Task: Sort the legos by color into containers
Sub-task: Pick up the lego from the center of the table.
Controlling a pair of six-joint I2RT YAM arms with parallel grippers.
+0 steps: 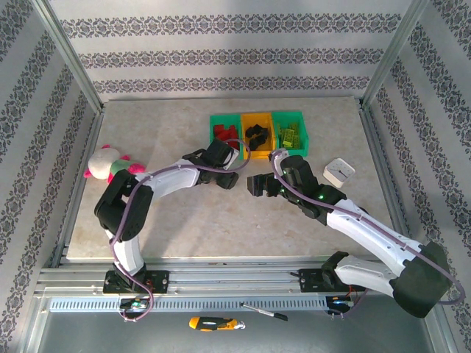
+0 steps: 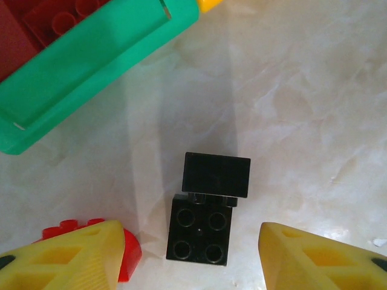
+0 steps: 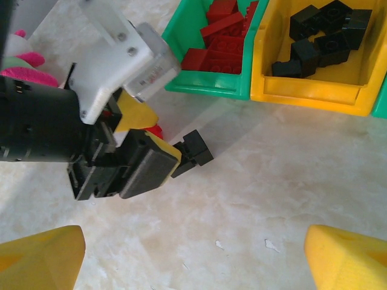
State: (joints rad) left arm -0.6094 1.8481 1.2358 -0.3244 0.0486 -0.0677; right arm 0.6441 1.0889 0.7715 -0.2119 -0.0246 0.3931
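Observation:
Two joined black legos (image 2: pixel 205 211) lie on the table between the yellow fingers (image 2: pixel 66 260) of my left gripper (image 2: pixel 193 263), which is open and not touching them. A red lego (image 2: pixel 128 249) sits half hidden behind the left finger. From the right wrist, the left gripper (image 3: pixel 142 151) straddles the black legos (image 3: pixel 195 151), with the red lego (image 3: pixel 156 129) behind it. The bins stand in a row: green bin (image 1: pixel 219 120) with red legos (image 3: pixel 221 42), orange-yellow bin (image 3: pixel 314 93) with black legos (image 3: pixel 320 30), green bin (image 1: pixel 305 136) with lime legos (image 1: pixel 289 134). My right gripper (image 3: pixel 193 266) hangs open over bare table.
A pink, white and green plush toy (image 1: pixel 107 163) lies at the left of the table. A small white square clock (image 1: pixel 339 171) stands right of the right arm. The green bin's corner (image 2: pixel 91 66) is just ahead of the left gripper. The two grippers (image 1: pixel 227 179) (image 1: pixel 257 184) are close together.

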